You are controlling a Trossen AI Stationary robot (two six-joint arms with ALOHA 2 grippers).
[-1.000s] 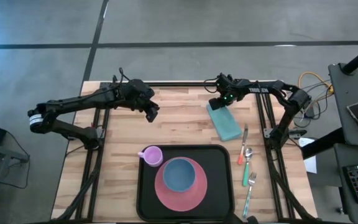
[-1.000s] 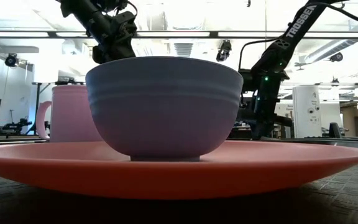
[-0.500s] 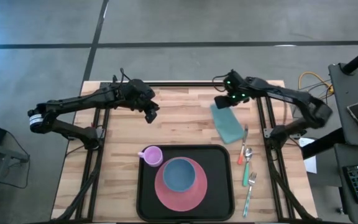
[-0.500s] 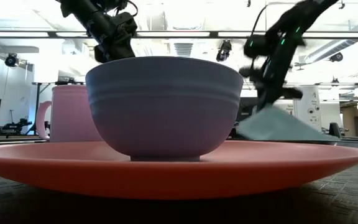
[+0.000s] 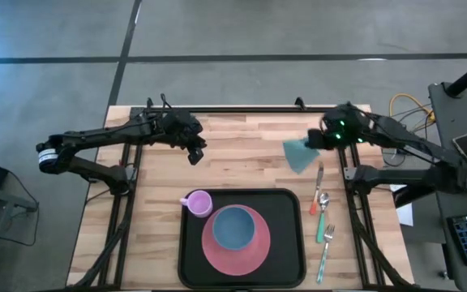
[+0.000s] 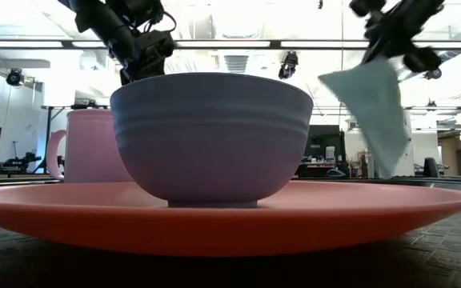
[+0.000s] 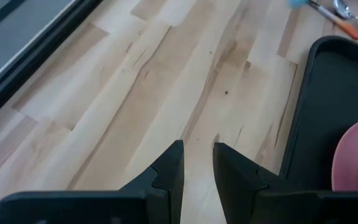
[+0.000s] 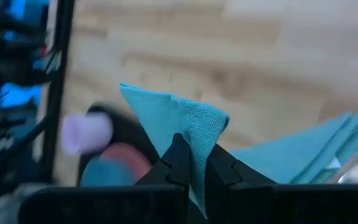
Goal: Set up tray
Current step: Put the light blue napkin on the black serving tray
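High view: right gripper (image 5: 324, 139) pinches a teal napkin (image 5: 299, 153), lifted above the table's far right; black tray (image 5: 191, 243) sits near centre. Left gripper (image 5: 194, 152) waits, slightly parted, empty. Next, probably lay the napkin on the tray

The place looked like a robotics lab: a wooden desk (image 5: 242, 162) on a black metal frame stood on a polished concrete floor (image 5: 217, 49), with loose cables (image 5: 408, 105) at three o'clock and ceiling strip lights (image 6: 238, 42) overhead.
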